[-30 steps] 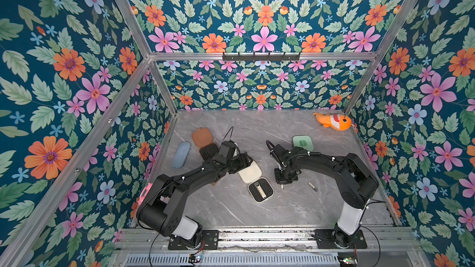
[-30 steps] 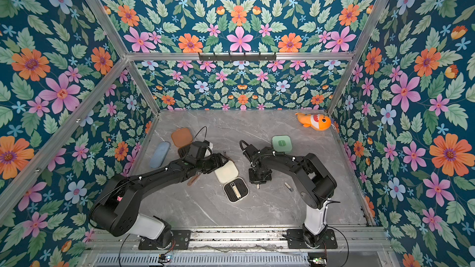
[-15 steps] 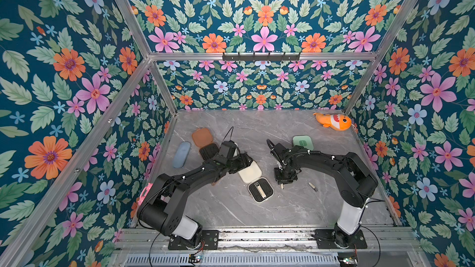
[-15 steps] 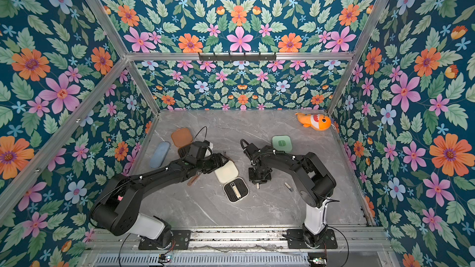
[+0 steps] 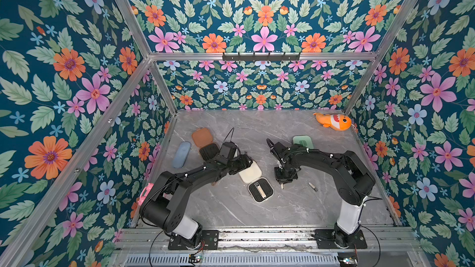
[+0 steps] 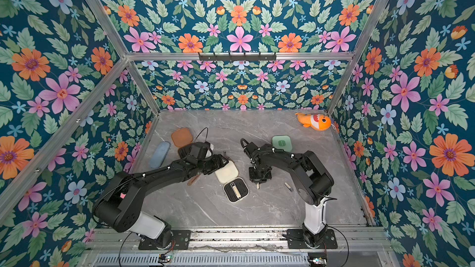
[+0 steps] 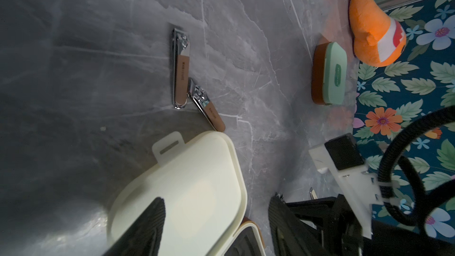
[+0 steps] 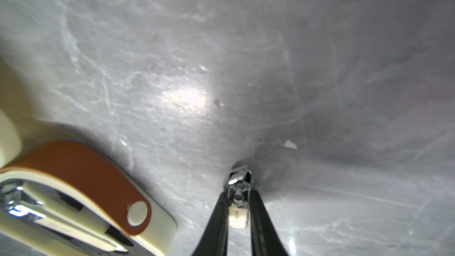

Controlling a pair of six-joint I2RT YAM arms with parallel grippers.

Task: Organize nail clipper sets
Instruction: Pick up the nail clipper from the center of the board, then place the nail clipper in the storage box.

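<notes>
Right arm creeps a touch
The right arm (image 5: pixel 334 161) has leaned slightly toward ten o'clock, its elbow (image 5: pixel 357 178) moving most, the right gripper (image 5: pixel 282 184) hardly.

In both top views the left end effector (image 5: pixel 246 162) is largely masked by the left arm (image 5: pixel 195 175). Its fingers (image 7: pixel 147 227) are cut off by the edge of the left wrist view. The black tray (image 5: pixel 208 151) of the brown case (image 5: pixel 202 137) is partly covered by that arm. A pink item (image 5: pixel 145 194) behind it cannot be identified.

In the right wrist view the cream case (image 8: pixel 162 225) is blurred and cropped. The small clipper (image 8: pixel 237 178) clamped in the right end effector (image 8: pixel 238 194) is half concealed between the fingers. The loose clipper (image 5: pixel 313 186) on the desk (image 5: pixel 231 209) is too small for detail.
</notes>
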